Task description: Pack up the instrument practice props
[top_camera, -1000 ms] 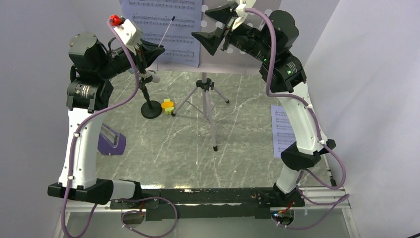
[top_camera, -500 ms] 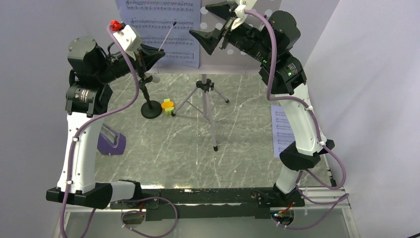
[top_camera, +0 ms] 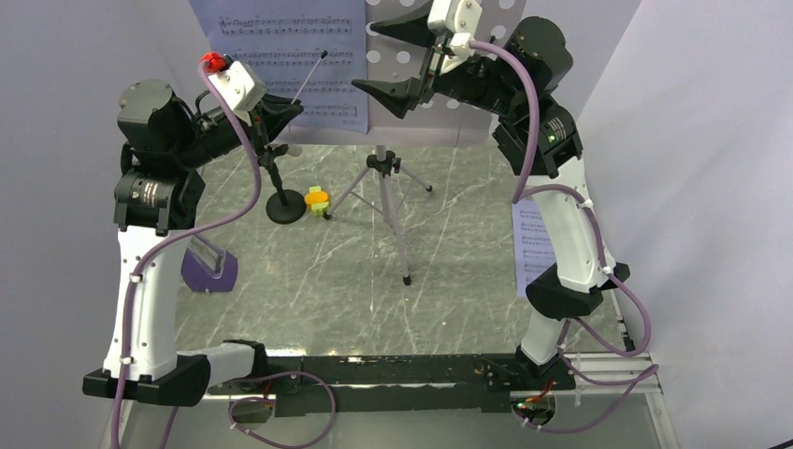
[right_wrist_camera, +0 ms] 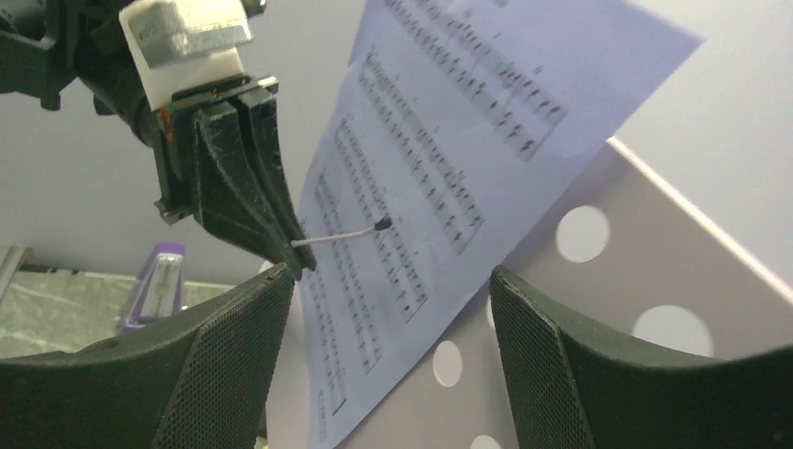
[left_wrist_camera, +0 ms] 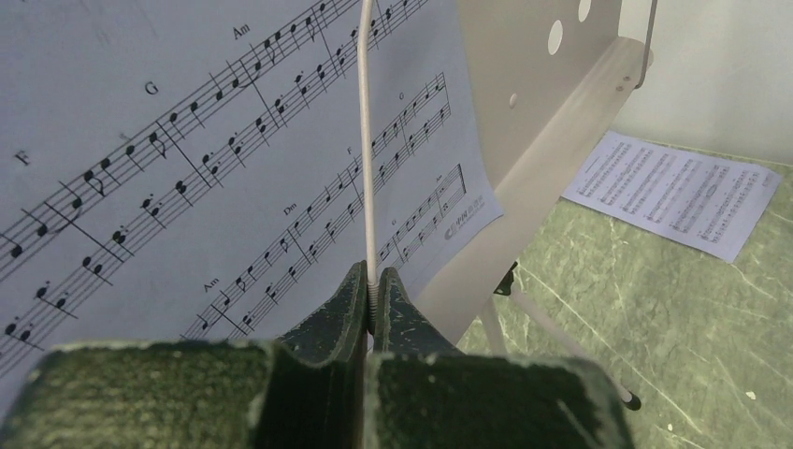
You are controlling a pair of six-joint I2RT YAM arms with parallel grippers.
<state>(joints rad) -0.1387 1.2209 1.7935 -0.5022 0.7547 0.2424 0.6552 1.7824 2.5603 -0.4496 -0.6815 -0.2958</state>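
Far left, near side of the marbled table (top_camera: 318, 299): purple wedge metronome (top_camera: 204, 268), almost all of it in view just right of the white left arm (top_camera: 150, 281).

Above and farther back: left gripper (left_wrist_camera: 372, 281), fingers pressed together on the base of a thin white rod (left_wrist_camera: 367, 150). Rod slanting up and right across the printed staves, ending in a small dark tip; no telling whether it touches the paper.

Just below that gripper: silver microphone (top_camera: 293, 149), only a sliver of its head showing, the rest covered by the fingers and a purple cable. Clearly visible beneath it, the black round base (top_camera: 285, 208), with the small orange-and-yellow-green block (top_camera: 318, 200) just beside it on the right; contact between them too small to judge.

Far centre: white sheet-music page (top_camera: 281, 47) leaning on the grey perforated music stand (right_wrist_camera: 655, 271), top of both cut off by the frame edge. Tripod legs (top_camera: 397, 224) splayed on the table below.

Right of the page: right gripper (top_camera: 365, 56), fingers spread wide, one high and one low at the page's right edge, nothing between them gripped. Much of the stand's desk blocked by this arm.

Far right, flat on the table: second sheet-music page (top_camera: 526, 248), its right side hidden under the right arm (top_camera: 570, 243).
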